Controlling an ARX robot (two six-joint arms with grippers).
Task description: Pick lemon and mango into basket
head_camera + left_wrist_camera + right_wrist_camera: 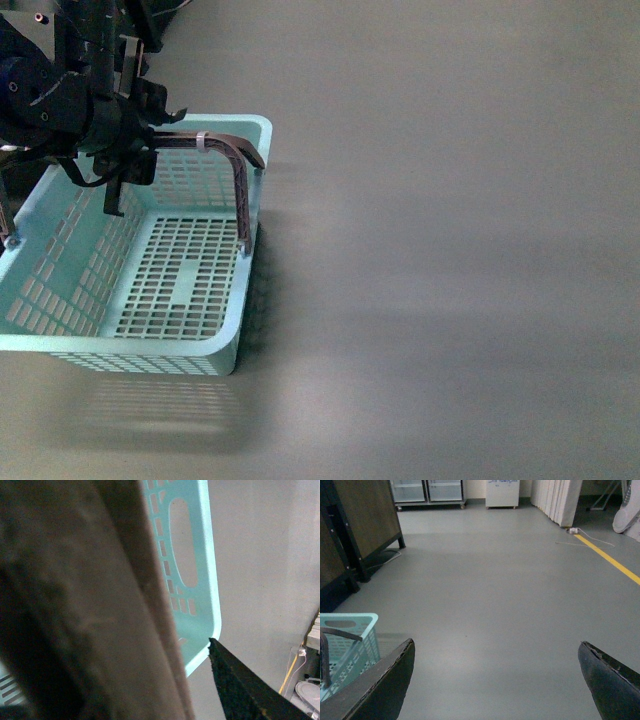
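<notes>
closest to the robot's body, at the left of the front view, the basket (140, 345) sits on the grey floor (450, 300), its pale turquoise near wall rounded at the corner and its slotted bottom in plain view behind it. at the basket's right side a brown-grey handle (240, 190) stands swung up, its leg rising from the right wall and its top bar running leftward, with a white tie (203, 140) wrapped round the bar. that bar ends at the left gripper (128, 150), which hangs on a dark arm above the far left part of the basket. from the left wrist view the handle (90, 605) fills most of the frame as a brown blur right by the camera. one black finger (240, 690) shows apart from it, and the basket (200, 555) end wall with its oval grip hole lies further off between the two. whether these fingers press on the handle i cannot tell. from the right wrist view the right gripper (496, 645) has its two dark fingers (385, 685) spread wide apart over grey surface, and a corner of the basket (350, 622) sits near one of them. further away lie a yellow line (615, 562), a dark wooden cabinet (365, 510) and, farthest, white panels (560, 500).
</notes>
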